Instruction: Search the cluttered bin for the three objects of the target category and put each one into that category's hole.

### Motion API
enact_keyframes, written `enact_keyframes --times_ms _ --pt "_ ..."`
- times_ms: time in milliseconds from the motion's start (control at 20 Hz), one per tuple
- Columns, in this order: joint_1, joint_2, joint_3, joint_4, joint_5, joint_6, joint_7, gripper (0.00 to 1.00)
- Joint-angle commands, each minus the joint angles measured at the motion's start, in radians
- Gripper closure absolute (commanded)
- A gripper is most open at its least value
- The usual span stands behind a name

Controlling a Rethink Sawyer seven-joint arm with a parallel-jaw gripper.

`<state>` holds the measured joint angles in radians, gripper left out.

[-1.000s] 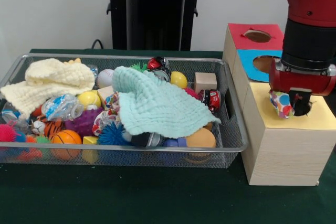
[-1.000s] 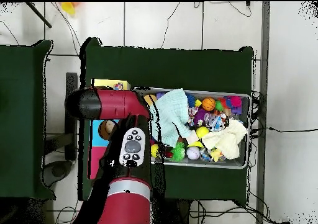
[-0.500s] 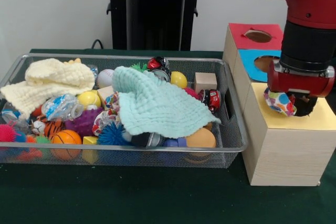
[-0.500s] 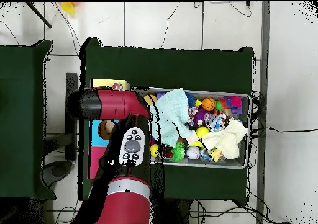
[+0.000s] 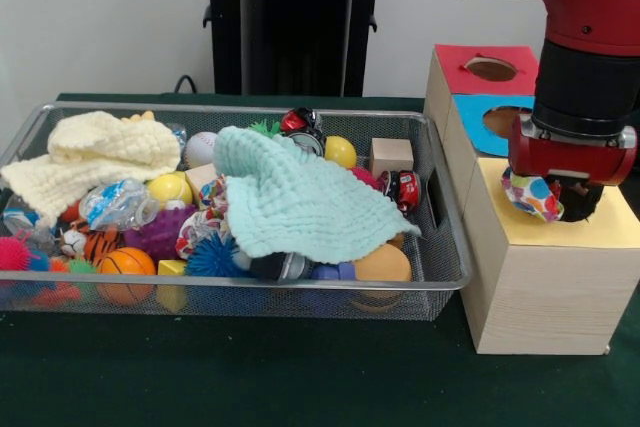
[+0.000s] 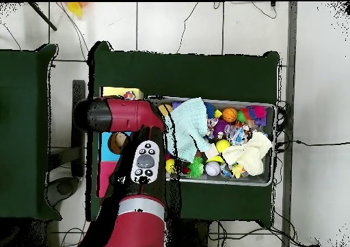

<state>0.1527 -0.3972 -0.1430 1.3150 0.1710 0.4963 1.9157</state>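
A mint-green cloth lies draped over the clutter, well left of the gripper in the front view. Farther left sits a folded cream cloth. An orange basketball-patterned ball and a blue spiky ball rest lower left of it. A wooden cube stands nearer, up-left.

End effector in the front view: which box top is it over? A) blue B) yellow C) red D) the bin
B: the end effector with the multicoloured spotted ball sits just over the yellow-topped box, clear of the red top and blue top behind it.
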Motion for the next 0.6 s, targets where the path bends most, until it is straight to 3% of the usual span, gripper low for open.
enact_keyframes --times_ms 50,150,200,600 --pt "-0.021 0.035 0.054 -0.016 0.023 -0.003 0.162 0.0" --pt "-0.024 0.032 0.058 -0.009 0.02 -0.008 0.155 0.0" --pt "-0.024 0.032 0.057 -0.008 0.021 -0.004 0.156 1.0" --pt "-0.018 0.035 0.048 -0.013 0.018 0.005 0.16 1.0"
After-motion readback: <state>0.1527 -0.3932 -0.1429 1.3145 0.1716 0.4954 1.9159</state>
